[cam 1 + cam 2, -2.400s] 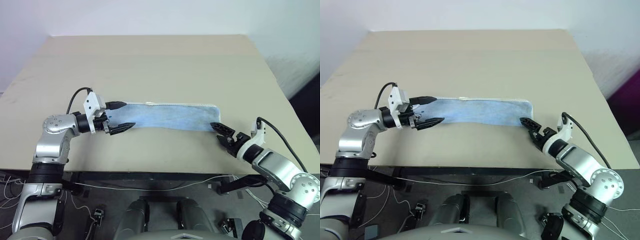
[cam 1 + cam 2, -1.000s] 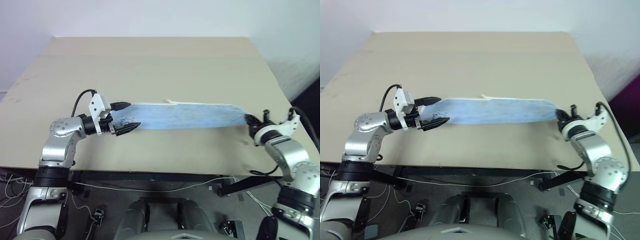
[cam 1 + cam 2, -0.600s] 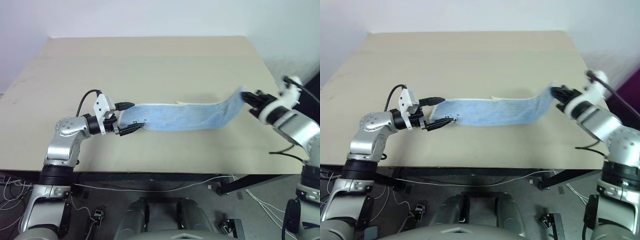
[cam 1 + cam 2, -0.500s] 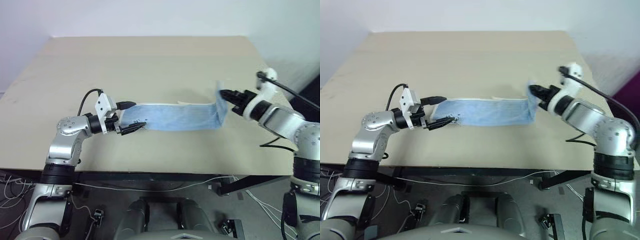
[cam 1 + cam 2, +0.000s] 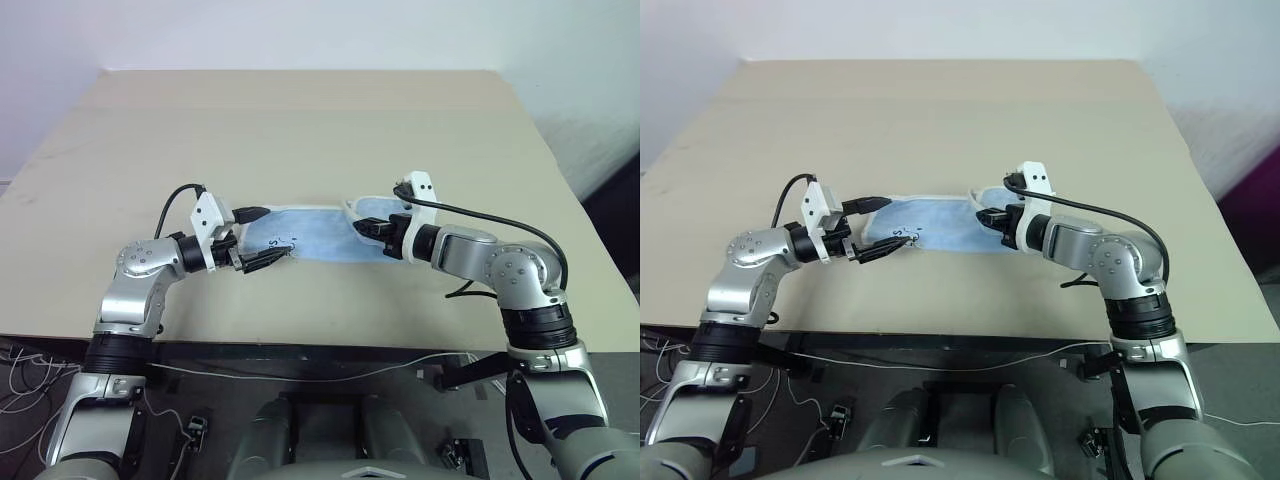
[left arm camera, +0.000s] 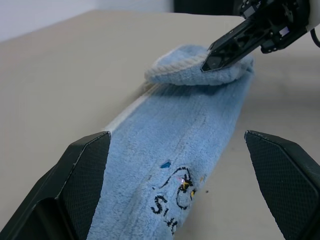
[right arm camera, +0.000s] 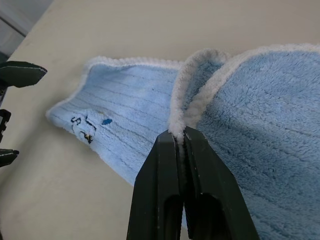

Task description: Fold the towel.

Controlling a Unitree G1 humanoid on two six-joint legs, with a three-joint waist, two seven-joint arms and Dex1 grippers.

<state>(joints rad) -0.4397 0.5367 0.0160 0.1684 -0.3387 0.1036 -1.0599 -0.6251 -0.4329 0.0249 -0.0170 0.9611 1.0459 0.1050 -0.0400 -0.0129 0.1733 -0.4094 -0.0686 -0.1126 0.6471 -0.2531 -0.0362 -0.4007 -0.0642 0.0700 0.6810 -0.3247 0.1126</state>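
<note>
Towel [image 5: 300, 237] lies on the table [image 5: 300, 130] as a narrow strip, roughly centre, running 9 to 3 o'clock. Its 3 o'clock end is doubled over on top of the rest.

Right gripper [image 5: 362, 226]: fingers pinched tight on the white stitched edging of that turned-over end; in the right wrist view you see the hem caught right between the tips [image 7: 180, 137]. The end rides just above the lower layer.

Left gripper [image 5: 262, 236]: fingers spread wide, holding nothing, straddling the 9 o'clock end with the dark printed mark [image 6: 172, 197] between them.

Handling, as a judgement: soft terry, light, limp. It will drape and sag from any single pinch, and the free corner may curl under. Not slippery, not fragile; the pile should grip on itself once layers meet.

Where to hold: stay on the stitched edging, the firmest part. You have one point of the end only, so watch the other corner trailing. Lay the held hem down about where it is, well short of the edge by the left gripper, and let go.
</note>
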